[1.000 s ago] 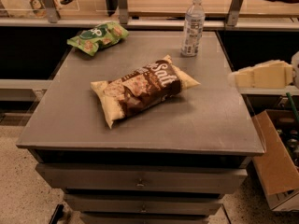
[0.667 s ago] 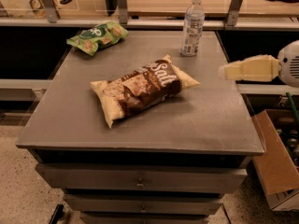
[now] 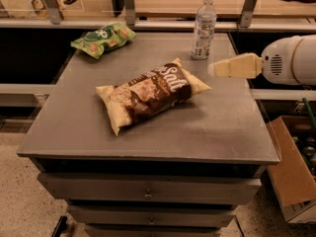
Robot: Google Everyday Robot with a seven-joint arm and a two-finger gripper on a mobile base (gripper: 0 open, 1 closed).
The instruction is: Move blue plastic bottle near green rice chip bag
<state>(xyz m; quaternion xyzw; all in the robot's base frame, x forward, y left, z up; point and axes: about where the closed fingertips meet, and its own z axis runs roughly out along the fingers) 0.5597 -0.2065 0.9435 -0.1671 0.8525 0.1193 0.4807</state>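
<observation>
The blue plastic bottle stands upright near the far right corner of the grey table. It has a white cap and a pale label. The green rice chip bag lies at the far left corner. My gripper reaches in from the right above the table's right side. Its cream tip points left. It is nearer the camera than the bottle, just to the bottle's right, and apart from it.
A larger brown-and-cream bag marked "Salt" lies in the middle of the table. A railing with posts runs behind the table. An open cardboard box stands on the floor at the right. Drawers sit below the tabletop.
My gripper has moved left from the right edge to over the table's right side, closer to the bottle. The bottle and both bags have not moved.
</observation>
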